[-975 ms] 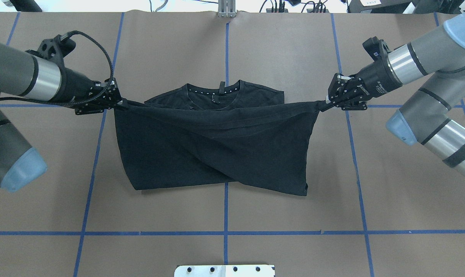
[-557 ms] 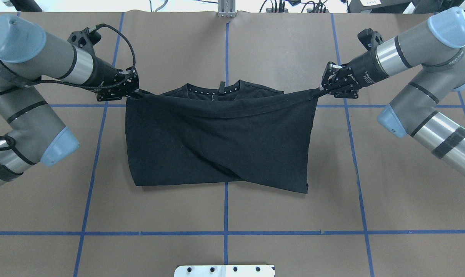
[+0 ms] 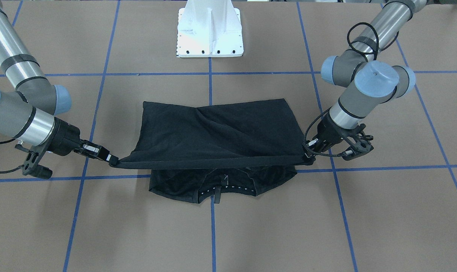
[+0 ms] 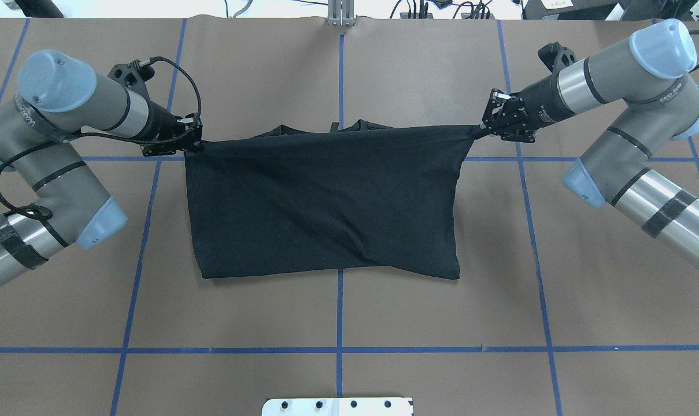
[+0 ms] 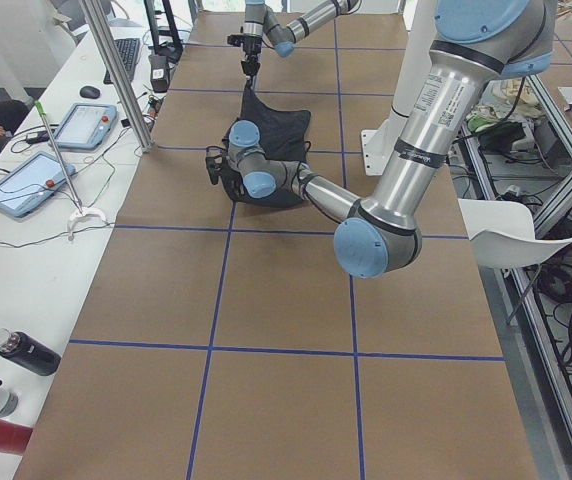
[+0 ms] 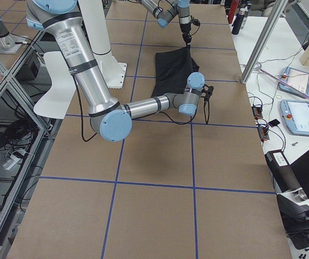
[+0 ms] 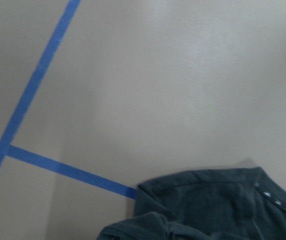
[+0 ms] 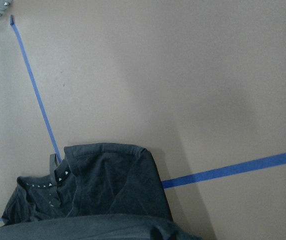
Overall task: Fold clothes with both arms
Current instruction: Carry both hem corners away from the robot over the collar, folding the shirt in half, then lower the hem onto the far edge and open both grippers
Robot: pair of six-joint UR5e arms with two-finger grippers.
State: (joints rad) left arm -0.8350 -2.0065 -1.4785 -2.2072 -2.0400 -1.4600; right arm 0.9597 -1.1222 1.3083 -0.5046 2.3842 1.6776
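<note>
Both jaws pinch shirt corners: left gripper (image 4: pixel 194 143) and right gripper (image 4: pixel 481 130) hold the shirt (image 4: pixel 326 202) taut over the brown, blue-taped table (image 4: pixel 442 323). Pedestal (image 3: pixel 210 34) behind; tablets (image 5: pixel 16 185) on a bench (image 5: pixel 26 285).

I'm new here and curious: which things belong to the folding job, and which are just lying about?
In the job: black T-shirt, left gripper, right gripper, both gripping it.
Lying about: control tablets, black bottle, white pedestal base.

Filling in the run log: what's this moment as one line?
step: bottom-to-collar fold | left gripper: shut on T-shirt corner | right gripper: shut on opposite corner | held edge: raised, taut | collar: partly visible
</note>
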